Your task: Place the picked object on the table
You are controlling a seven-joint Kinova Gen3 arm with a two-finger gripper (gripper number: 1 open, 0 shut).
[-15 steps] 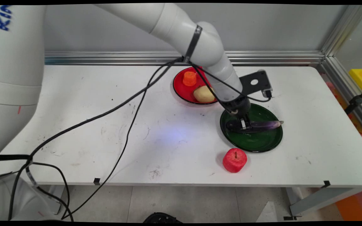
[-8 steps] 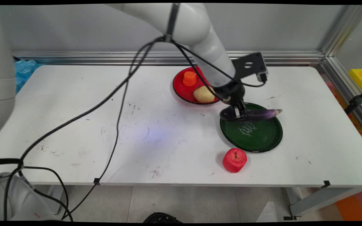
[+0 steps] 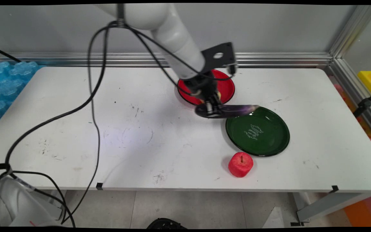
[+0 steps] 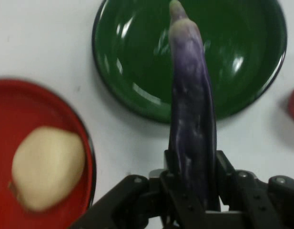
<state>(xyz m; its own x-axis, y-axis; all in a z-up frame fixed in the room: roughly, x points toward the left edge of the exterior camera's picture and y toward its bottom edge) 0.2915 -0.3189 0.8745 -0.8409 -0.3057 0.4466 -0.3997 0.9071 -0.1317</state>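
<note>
Grey wall (image 3: pixel 269 29), aluminium rail (image 3: pixel 285 59), white table (image 3: pixel 76 129), tiled floor (image 3: pixel 204 209)

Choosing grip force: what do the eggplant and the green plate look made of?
Eggplant: likely plastic or rubber replica; smooth purple skin with dull sheen, held level in the hand. Green plate: glossy, sharp highlights; glazed ceramic or hard plastic, can't tell which.

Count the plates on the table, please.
2: a green plate at the right, bare, and a red plate behind it, partly hidden by the gripper holding an eggplant.
</note>
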